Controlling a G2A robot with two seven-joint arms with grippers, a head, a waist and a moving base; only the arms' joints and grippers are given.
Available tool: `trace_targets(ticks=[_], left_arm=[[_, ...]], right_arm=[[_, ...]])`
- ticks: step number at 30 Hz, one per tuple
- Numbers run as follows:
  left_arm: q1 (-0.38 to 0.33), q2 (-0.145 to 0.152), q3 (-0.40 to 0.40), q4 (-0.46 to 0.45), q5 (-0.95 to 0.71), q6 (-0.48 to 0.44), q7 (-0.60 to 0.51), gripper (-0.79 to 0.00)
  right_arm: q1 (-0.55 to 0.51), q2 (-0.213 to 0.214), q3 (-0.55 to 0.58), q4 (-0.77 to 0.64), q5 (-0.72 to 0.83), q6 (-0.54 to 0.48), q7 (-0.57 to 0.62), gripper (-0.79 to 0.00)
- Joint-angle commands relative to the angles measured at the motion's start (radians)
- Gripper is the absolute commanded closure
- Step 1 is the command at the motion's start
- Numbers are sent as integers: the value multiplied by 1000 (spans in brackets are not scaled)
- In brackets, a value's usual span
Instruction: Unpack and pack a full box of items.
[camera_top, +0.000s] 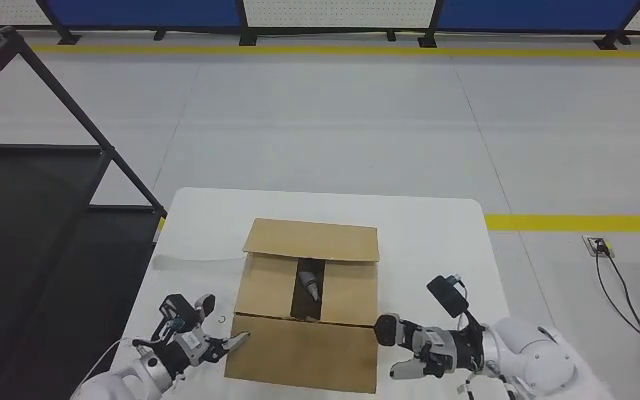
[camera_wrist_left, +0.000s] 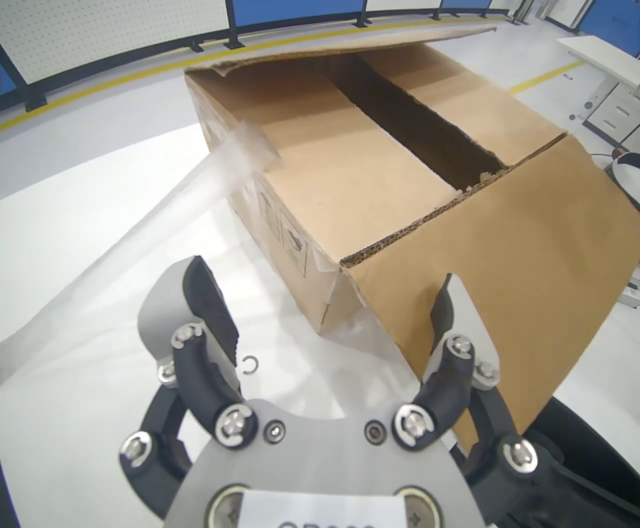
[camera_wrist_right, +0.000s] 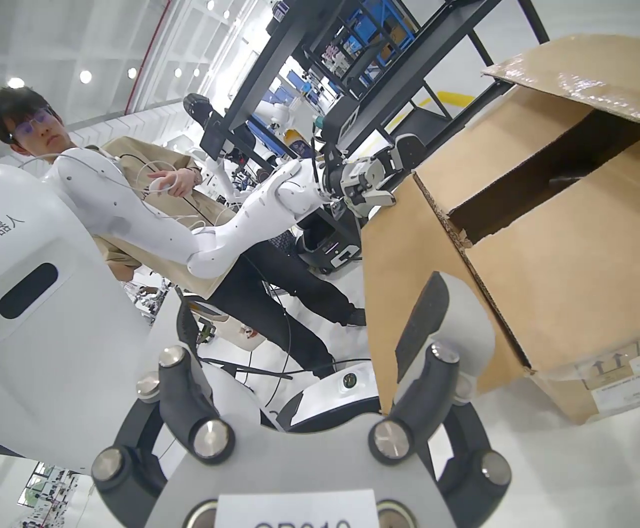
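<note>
Flanking the brown corrugated cardboard box (camera_top: 310, 240) on the white bench (camera_top: 200, 215), left gripper (camera_wrist_left: 324, 280) and right gripper (camera_top: 392, 350) hover, fingers released. Peeling its inner flaps (camera_top: 268, 288) outward from the central gap, one per side, looks wisest.

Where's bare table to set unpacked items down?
Free: white tabletop right of the brown cardboard box, left of it, and the strip beyond its far flap. Crowded: near edge, where the left pincer and right pincer, both open, flank the folded-out near flap.
</note>
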Motion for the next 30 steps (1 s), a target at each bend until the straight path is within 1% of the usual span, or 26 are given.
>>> trace_targets(ticks=[1,5,11,22,25,30], left_arm=[[-2,0,8,4,7,2,5,-785],[-5,1,23,7,24,6,30,-785],[-11,2,51,18,40,9,46,-785],[-18,-1,109,28,99,66,79,-785],[-22,-3,131,28,123,98,91,-785],[-25,-3,151,26,132,104,97,-785]], right_arm=[[-4,8,1,-4,1,-8,-8,-785],[-14,19,13,8,18,-32,-32,-785],[-16,24,16,13,20,-32,-32,-785],[-33,27,25,19,25,-27,-59,-785],[-43,26,40,30,44,-30,-102,-785],[-54,24,56,41,68,-18,-170,-785]])
